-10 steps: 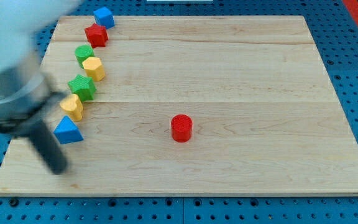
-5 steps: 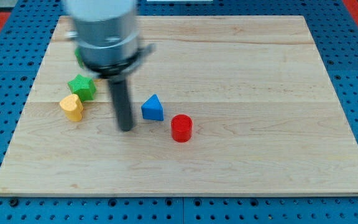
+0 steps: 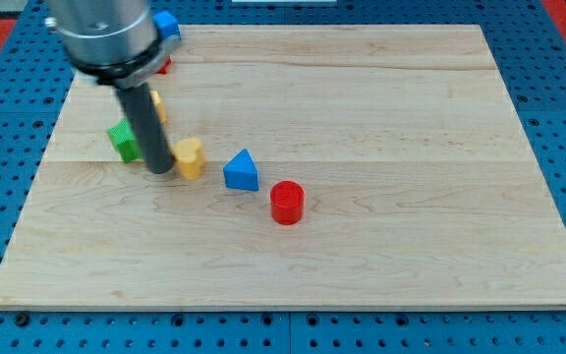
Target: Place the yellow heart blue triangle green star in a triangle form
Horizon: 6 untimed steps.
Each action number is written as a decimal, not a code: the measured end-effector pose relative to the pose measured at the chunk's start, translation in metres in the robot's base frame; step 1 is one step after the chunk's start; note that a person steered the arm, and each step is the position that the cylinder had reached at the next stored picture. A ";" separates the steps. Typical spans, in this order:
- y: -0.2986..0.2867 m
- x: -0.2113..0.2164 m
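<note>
My tip [image 3: 159,168] rests on the board at the left, touching the left side of the yellow heart [image 3: 191,157]. The blue triangle [image 3: 241,171] lies just right of the heart, a small gap apart. The green star [image 3: 122,139] sits left of the rod and is partly hidden behind it. The three blocks lie in a rough row, the star highest and the triangle lowest.
A red cylinder [image 3: 287,203] stands right of and below the blue triangle. At the upper left, partly hidden by the arm, are a blue block [image 3: 168,24], a red block [image 3: 163,65] and a yellow block [image 3: 155,104]. The wooden board [image 3: 381,147] lies on a blue pegboard.
The blue triangle was pushed from the left edge to the board's middle left. Then my tip moved left and pushed the yellow heart rightward, next to the triangle.
</note>
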<state>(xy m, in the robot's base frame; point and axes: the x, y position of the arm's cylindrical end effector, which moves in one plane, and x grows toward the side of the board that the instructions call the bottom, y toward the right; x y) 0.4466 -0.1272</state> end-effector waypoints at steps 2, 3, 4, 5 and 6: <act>-0.142 -0.023; -0.096 -0.035; -0.004 -0.060; 0.048 -0.079; 0.087 -0.095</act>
